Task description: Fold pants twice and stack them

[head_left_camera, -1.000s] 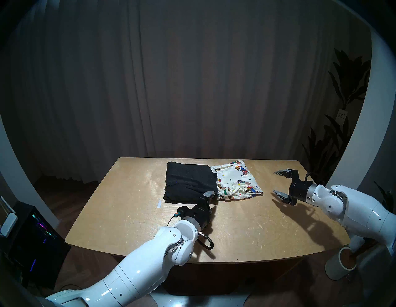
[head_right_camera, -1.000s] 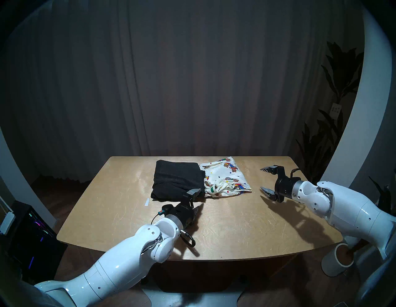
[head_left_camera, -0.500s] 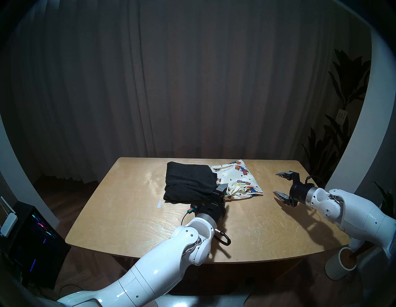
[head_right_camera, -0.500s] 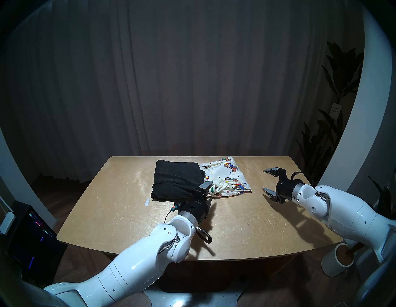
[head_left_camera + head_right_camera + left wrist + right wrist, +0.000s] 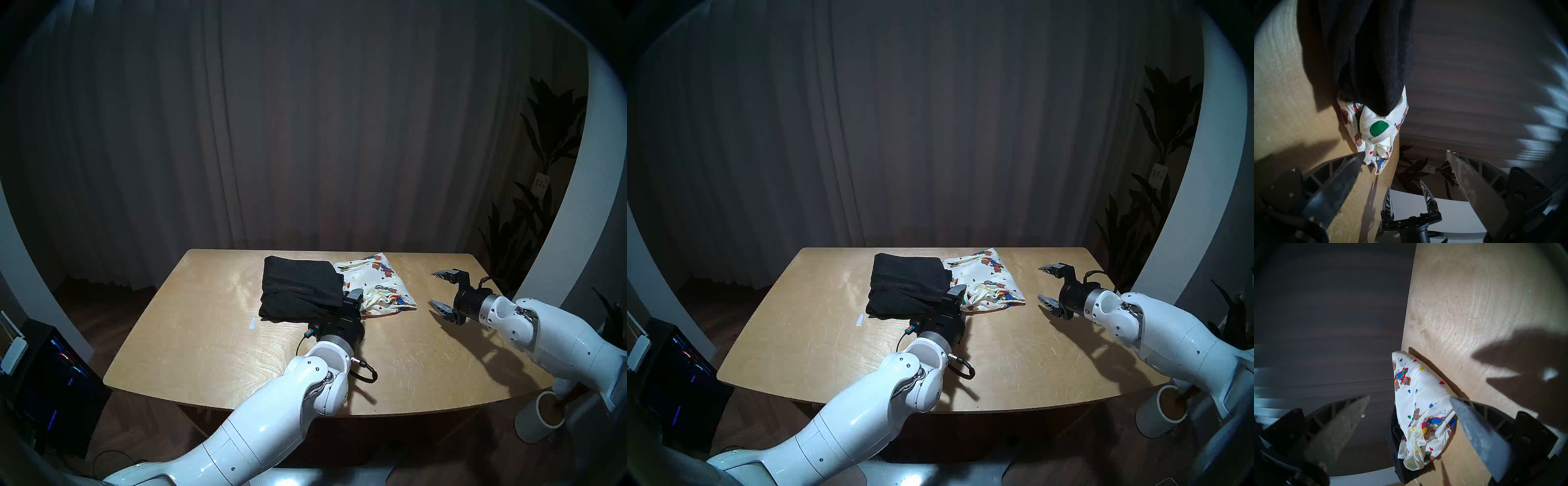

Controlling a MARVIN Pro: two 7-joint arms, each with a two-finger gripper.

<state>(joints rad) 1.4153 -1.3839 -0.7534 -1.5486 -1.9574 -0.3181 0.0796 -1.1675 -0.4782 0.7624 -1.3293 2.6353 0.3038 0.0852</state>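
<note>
The black pants (image 5: 300, 288) lie folded at the table's back middle, their right edge overlapping the cream bear-print pants (image 5: 380, 286), which lie rumpled beside them. My left gripper (image 5: 356, 305) is open and empty at the near edge where the two pairs meet. In the left wrist view (image 5: 1406, 154) the lower finger (image 5: 1349, 171) hangs clear of the cream pants' (image 5: 1378, 134) front edge below the black pants (image 5: 1373, 59). My right gripper (image 5: 437, 288) is open and empty, hovering right of the cream pants (image 5: 1417, 395) and apart from them.
The wooden table (image 5: 390, 356) has bare room in front and on the left. A small white tape mark (image 5: 251, 322) sits left of the black pants. A white cylinder (image 5: 539, 421) stands on the floor right, a plant (image 5: 529, 237) behind it, a computer (image 5: 51, 383) left.
My left arm moved right and forward, from the black pants' front corner to the seam between the two pairs. The right gripper drifted slightly, staying open. The pants have not moved.
</note>
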